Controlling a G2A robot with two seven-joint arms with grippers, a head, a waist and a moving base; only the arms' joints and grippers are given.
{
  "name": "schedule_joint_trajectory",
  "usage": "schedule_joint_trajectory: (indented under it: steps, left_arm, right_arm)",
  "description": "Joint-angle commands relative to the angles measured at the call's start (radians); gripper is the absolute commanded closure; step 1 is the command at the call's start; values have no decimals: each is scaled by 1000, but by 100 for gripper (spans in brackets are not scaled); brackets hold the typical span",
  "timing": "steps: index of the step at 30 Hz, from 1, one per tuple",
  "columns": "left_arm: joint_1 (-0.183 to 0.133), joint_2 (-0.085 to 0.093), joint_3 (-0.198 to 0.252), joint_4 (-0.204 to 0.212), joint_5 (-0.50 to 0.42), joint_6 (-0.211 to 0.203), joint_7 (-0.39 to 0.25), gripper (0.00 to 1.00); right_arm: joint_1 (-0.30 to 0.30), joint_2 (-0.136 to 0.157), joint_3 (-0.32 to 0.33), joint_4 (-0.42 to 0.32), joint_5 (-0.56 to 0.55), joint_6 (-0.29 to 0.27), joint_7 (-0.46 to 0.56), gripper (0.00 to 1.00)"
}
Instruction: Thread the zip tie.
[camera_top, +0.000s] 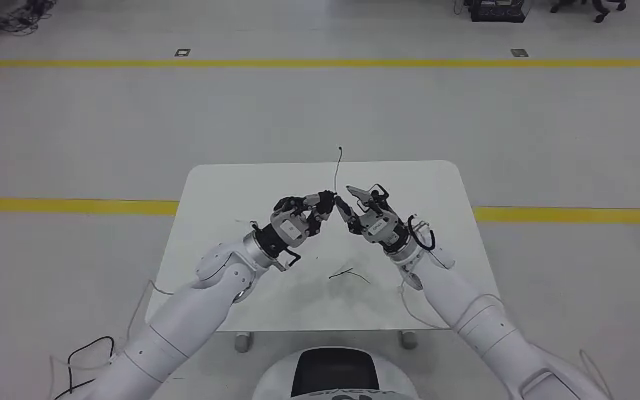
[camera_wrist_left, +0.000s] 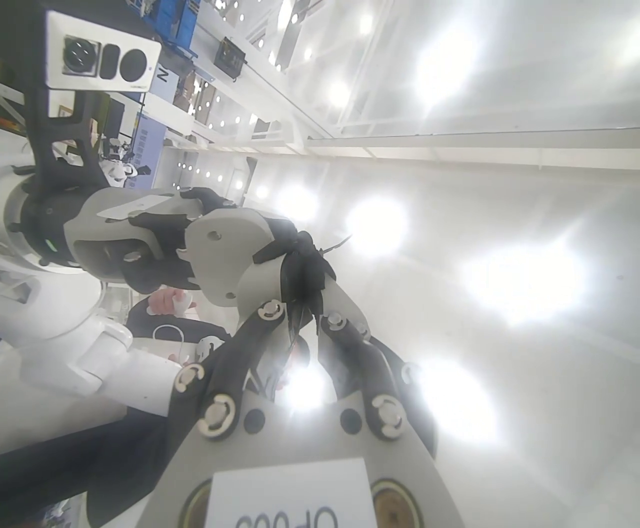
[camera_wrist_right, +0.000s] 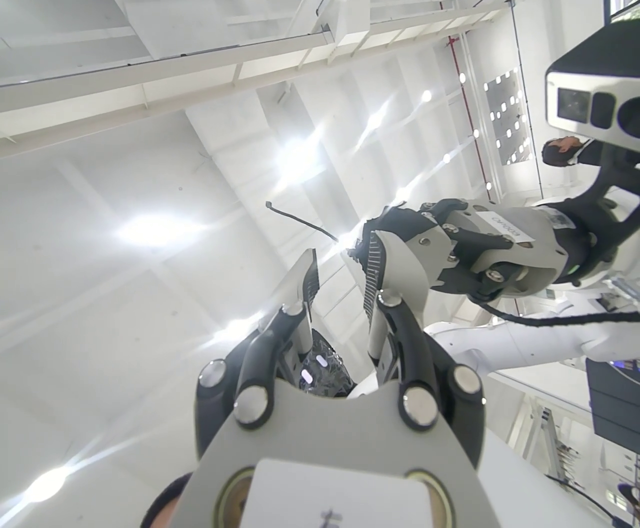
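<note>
**Item 1 – L gripper** (camera_wrist_left: 306, 300): fingers pinched together, no gap visible btwn the tips. Holds the zip tie (camera_wrist_right: 300, 220) by one end, up in the air over mid-table. Which end sits in the pinch: can't tell, dark pads hide it.

**Item 2 – R gripper** (camera_wrist_right: 341, 265): fingers spread apart, nothing in them. Tips crowd right up to L's tips. One R finger looks to touch L's, though I can't be sure.

**Item 3 – zip tie:** thin black strap. Free length sticks up and away from both grippers w/ a slight curve. Small hook or knob at the far end, maybe the head, too small to tell. No loop formed, so by my read threading is not yet done.

**Item 4 – spare tie** (camera_top: 348, 273): lies flat on the table (camera_top: 230, 200), nearer the robot than the grippers.

**Risks for you:**
- If you close R w/ the strap outside its gap, it grabs air or nips L's finger, since the tips are v. crowded.
- The strap looks thin and springy. A nudge from an R finger could flick it aside or twist it in L's pinch, so tail and head won't line up.
- L seems to hold only a short bit. A tug along the strap may pull it free, and it would drop by the spare, where you could mix up the two
</note>
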Motion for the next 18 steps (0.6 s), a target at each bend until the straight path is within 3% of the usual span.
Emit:
schedule_joint_trajectory:
  steps: [1, 12, 18]
  left_arm:
    - [1, -2, -2, 0, 1, 2, 1, 100]
    - [6, -13, -12, 4, 11, 17, 0, 100]
    - [9, -20, -17, 7, 17, 22, -2, 100]
  right_arm:
    - [-1, -3, 4, 2, -4, 1, 3, 80]
    - [-3, -21, 28, 19, -26, 10, 20, 89]
    - [-4, -30, 40, 26, -39, 21, 26, 88]
